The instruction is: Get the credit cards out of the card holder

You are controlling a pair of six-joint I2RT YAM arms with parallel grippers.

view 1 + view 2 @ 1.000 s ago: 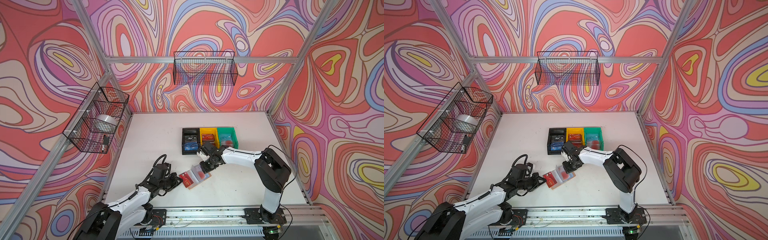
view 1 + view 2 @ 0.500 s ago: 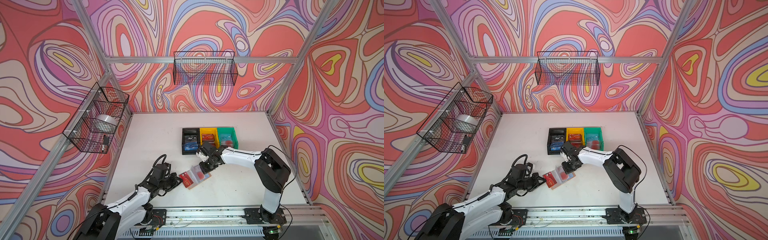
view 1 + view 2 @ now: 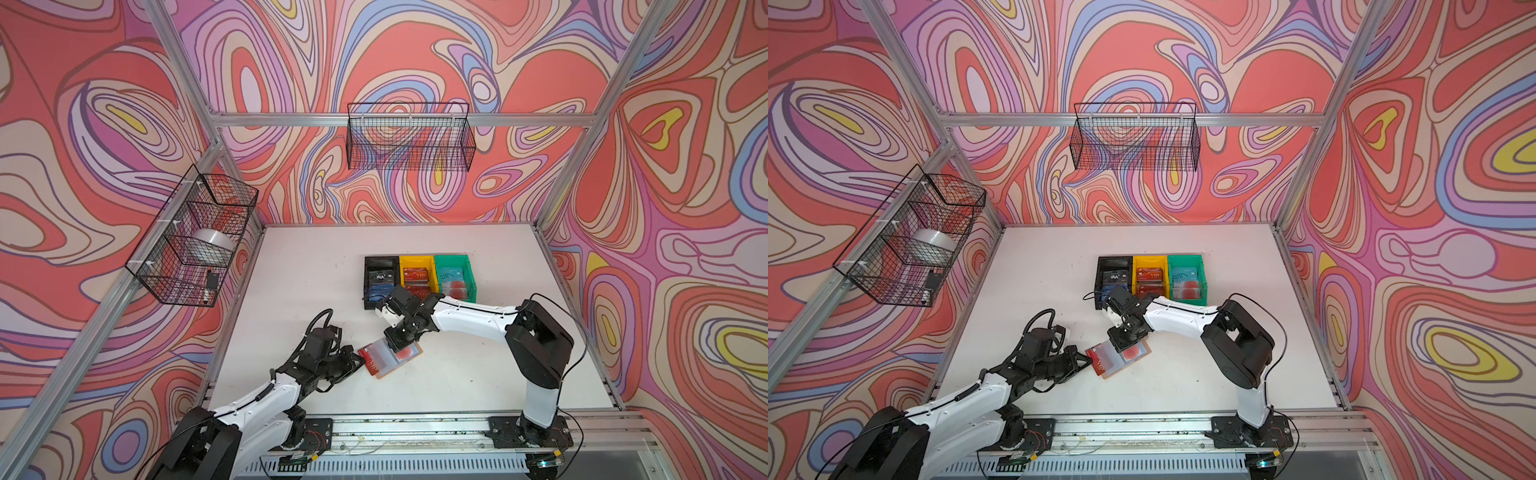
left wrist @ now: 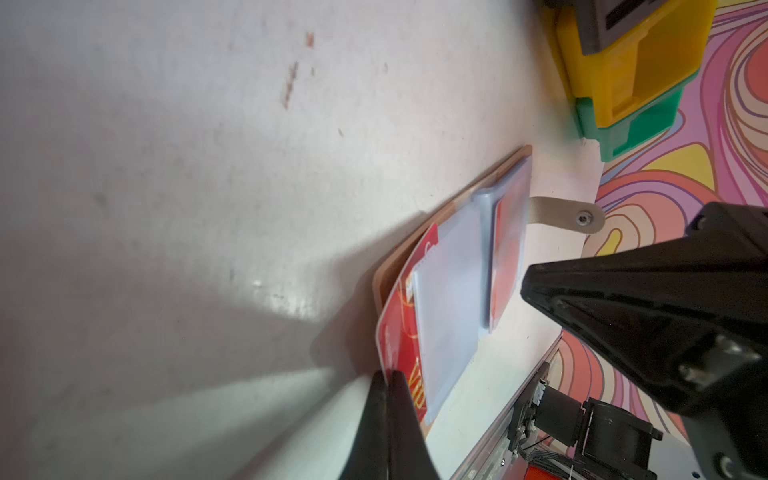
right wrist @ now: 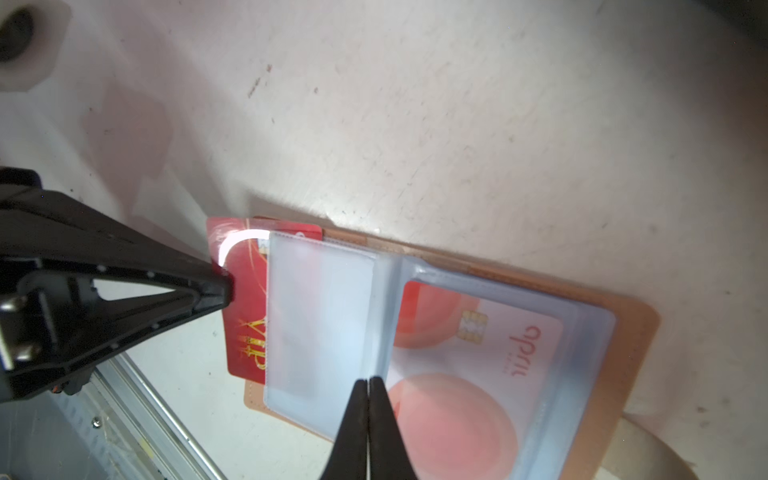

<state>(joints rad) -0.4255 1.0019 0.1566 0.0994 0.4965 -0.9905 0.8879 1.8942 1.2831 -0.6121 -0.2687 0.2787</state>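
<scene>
White table: the card holder lies open and flat on it, tan cover down. This is my landmark.

Three bins stand in a row beyond the card holder, on its far side and apart from it: black bin, yellow bin, green bin. Loose cards lie in them.

Card holder again, close up. Clear greyish sleeves are spread across its inside.

Pale card with red circles sits fully inside a sleeve, on the half of the holder away from my left claw.

Red card, gold "VIP" lettering, sticks partway out of a sleeve past the holder's opposite edge. The rest is under plastic.

Tab clasp juts from the holder's edge on the pale card's side and lies flat on the table.

Left claw: jaws clamped on the outer edge of the red card, just off the holder's rim. Both top views agree.

Right claw: jaws together, nothing visible between them. The tips point down onto the sleeves by the holder's middle fold. I cannot tell whether they press on the plastic.
</scene>
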